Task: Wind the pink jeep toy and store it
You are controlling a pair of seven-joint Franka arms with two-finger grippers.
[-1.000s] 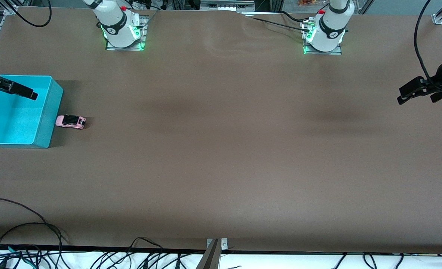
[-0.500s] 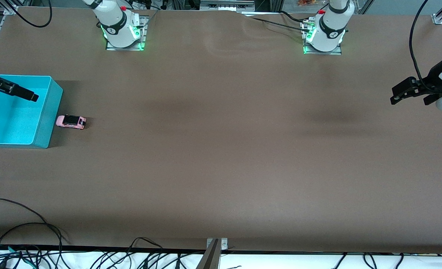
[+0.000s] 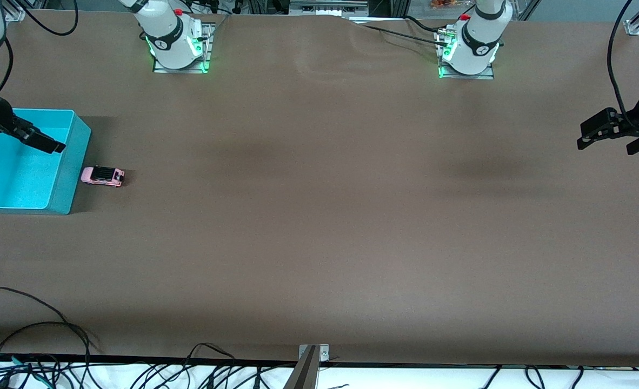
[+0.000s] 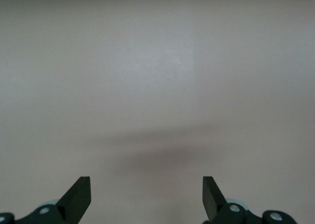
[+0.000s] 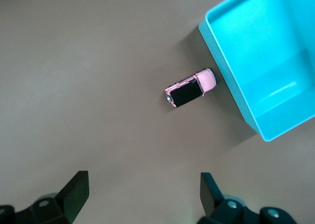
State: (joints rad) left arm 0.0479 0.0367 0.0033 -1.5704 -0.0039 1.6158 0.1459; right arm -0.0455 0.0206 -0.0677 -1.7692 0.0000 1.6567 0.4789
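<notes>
At the right arm's end of the table I see the turquoise bin point(image 3: 68, 162), cut off by the edge of the front view, so I cannot see its whole outline; the part of its inside that shows holds nothing. The right gripper point(image 3: 46, 143) hangs over the table beside the bin; its arm runs out of the picture, and from the front I make out only 1 dark finger clearly. The right wrist view settles it: the 2 fingers point(image 5: 74, 192) stand wide apart with nothing between them, over bare table point(image 5: 88, 56). The pink jeep toy point(image 3: 102, 176) sits on its wheels on the table just beside the bin's wall, on the side toward the table's middle; in the right wrist view the jeep point(image 5: 190, 88) has its pink end very close to the wall of the bin point(image 5: 231, 93), and I cannot tell whether they touch. The wheels are too small to make out. The middle of the table point(image 3: 319, 216) is plain brown surface. At the left arm's end, the left gripper point(image 3: 606, 132) hangs above the table near its edge, partly cut off; its wrist view shows both fingertips point(image 4: 78, 197) spread wide, empty, over bare surface.
</notes>
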